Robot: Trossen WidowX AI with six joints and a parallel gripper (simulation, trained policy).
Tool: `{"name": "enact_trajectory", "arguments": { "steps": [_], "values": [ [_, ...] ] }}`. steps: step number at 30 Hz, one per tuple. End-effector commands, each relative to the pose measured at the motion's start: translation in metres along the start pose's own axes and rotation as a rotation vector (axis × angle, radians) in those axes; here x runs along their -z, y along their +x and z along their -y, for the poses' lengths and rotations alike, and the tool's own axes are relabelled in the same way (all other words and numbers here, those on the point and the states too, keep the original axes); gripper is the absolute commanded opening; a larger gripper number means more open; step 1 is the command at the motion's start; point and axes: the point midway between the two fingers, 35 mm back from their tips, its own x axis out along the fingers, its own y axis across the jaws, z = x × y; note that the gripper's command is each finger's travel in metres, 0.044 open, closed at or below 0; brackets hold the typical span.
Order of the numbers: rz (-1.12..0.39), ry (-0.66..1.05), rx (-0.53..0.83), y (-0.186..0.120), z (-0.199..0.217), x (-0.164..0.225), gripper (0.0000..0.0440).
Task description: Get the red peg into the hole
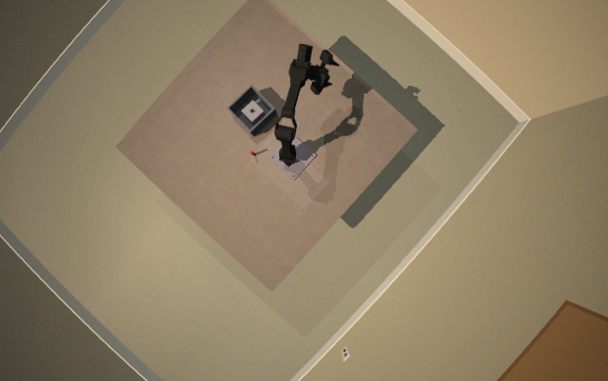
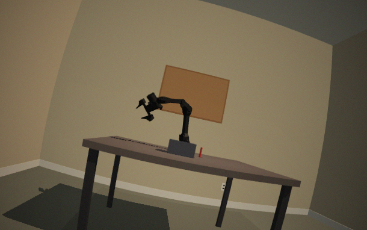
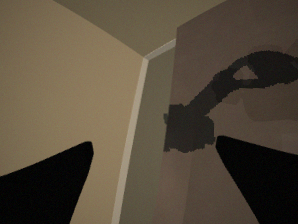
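The red peg [image 1: 252, 153] [image 2: 200, 152] stands upright on the table beside the box, with only its top end showing clearly in the top view. The open grey box [image 1: 266, 123] [image 2: 181, 148] stands on the table. At its bottom lies a pale plate [image 1: 254, 118] with a small dark hole near its middle. My gripper [image 1: 334, 75] [image 2: 139, 112] [image 3: 156, 145] is wide open and empty. It is high above the table, well away from both the peg and the box. Neither shows in the wrist view.
The arm stands on a pale base plate [image 1: 299, 172] near the peg. The arm reaches over the table [image 1: 199, 150] [image 2: 240, 170] past the box. The wrist view shows the table edge, the arm's shadow and a wall. An orange board [image 2: 195, 90] hangs on the wall behind.
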Motion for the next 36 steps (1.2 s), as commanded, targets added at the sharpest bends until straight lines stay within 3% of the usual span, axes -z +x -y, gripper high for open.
{"name": "enact_trajectory", "arguments": {
  "steps": [1,19,36],
  "values": [
    [-0.075,-0.109,-0.012,-0.027,0.007,0.018,0.044],
    [-0.402,-0.636,-0.112,-0.15,0.064,0.087,0.044],
    [-0.708,-1.123,-0.261,-0.265,0.147,0.102,0.044]
  ]
}}
